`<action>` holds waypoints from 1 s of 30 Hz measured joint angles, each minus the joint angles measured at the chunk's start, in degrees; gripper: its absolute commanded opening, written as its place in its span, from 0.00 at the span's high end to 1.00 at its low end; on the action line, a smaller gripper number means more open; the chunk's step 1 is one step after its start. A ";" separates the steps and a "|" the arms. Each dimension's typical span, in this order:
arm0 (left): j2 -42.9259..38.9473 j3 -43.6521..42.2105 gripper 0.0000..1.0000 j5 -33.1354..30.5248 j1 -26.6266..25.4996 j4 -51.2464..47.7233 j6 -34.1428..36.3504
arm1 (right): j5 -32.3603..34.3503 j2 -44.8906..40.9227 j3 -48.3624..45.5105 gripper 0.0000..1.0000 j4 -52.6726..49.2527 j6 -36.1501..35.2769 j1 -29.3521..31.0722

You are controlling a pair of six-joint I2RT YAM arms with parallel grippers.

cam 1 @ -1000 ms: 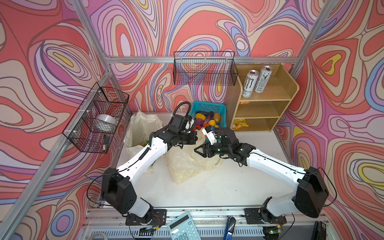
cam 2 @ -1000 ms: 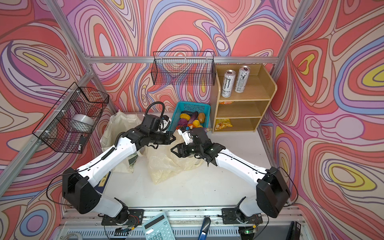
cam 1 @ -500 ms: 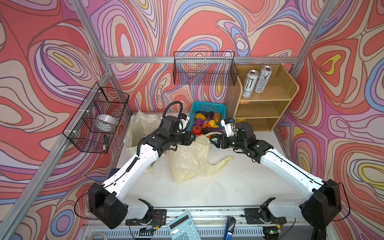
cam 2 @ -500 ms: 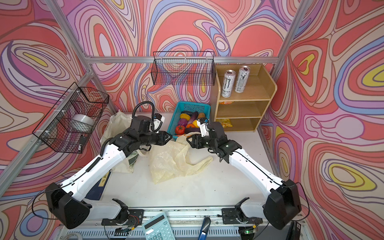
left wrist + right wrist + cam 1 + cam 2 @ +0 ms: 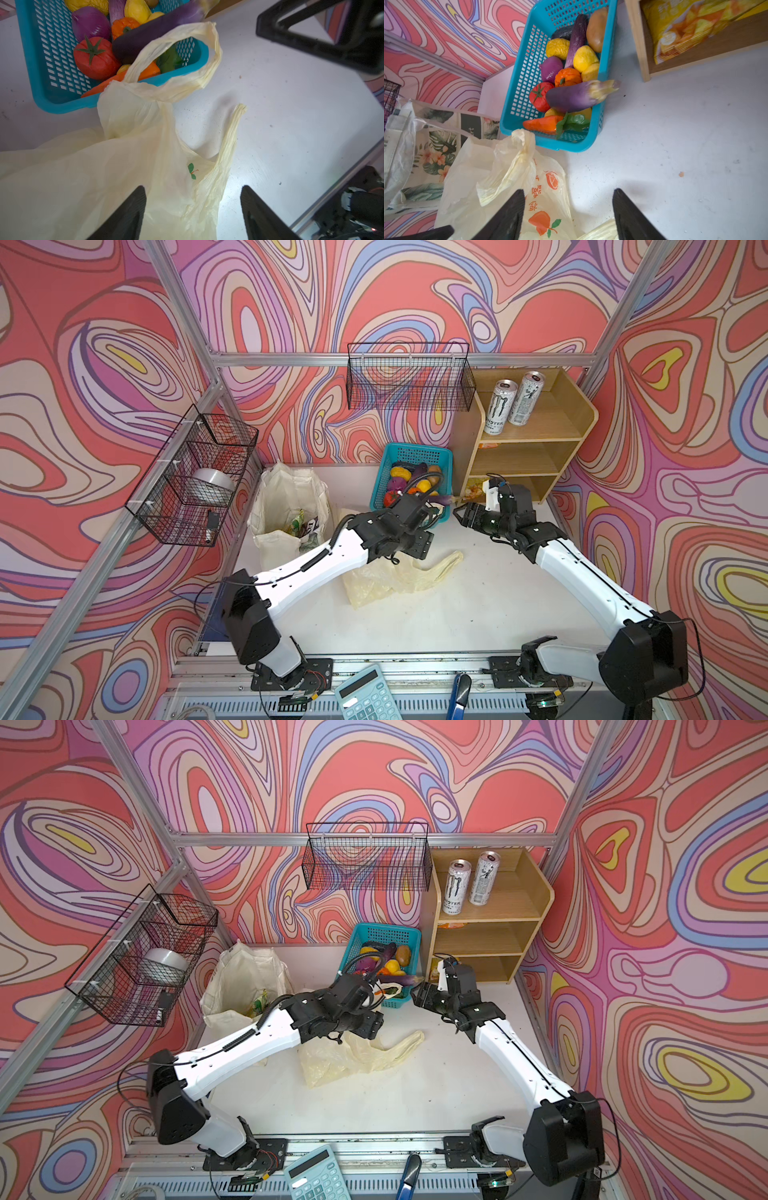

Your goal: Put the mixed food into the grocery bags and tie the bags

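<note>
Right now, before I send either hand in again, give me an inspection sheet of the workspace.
Surface: white table, few dark specks.
Job's things: plastic bag crumpled beside teal basket; toy vegetables in basket; canvas tote upright, packets inside; snack packet in wooden shelf bottom bay.
Clutter: two cans on shelf top; calculator, blue-handled tool at front rail.
Hands: left hand open above plastic bag; right hand open, empty.
Cables: left arm's black cable arcs over basket.
Surroundings: two wire wall baskets, one holding grey roll.
</note>
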 measured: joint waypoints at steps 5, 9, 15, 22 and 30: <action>7.76 5.14 0.20 -7.78 -1.81 -4.98 -0.04 | 0.79 -2.01 -0.81 0.30 0.02 1.46 -2.05; 10.75 7.56 0.18 -11.98 -2.19 -7.58 -0.02 | 0.83 -2.25 -2.12 0.30 0.24 2.29 -3.28; 13.99 8.11 0.64 -14.62 -2.19 -9.14 0.11 | 0.57 -0.85 -2.80 0.28 2.01 3.80 -3.65; 14.60 7.93 1.00 -14.67 -1.97 -9.53 2.56 | -1.64 6.75 -2.45 0.24 6.67 5.46 -3.69; -0.13 -0.11 1.00 -13.97 0.87 -5.95 9.57 | -4.66 16.17 1.44 0.23 12.79 7.72 -3.69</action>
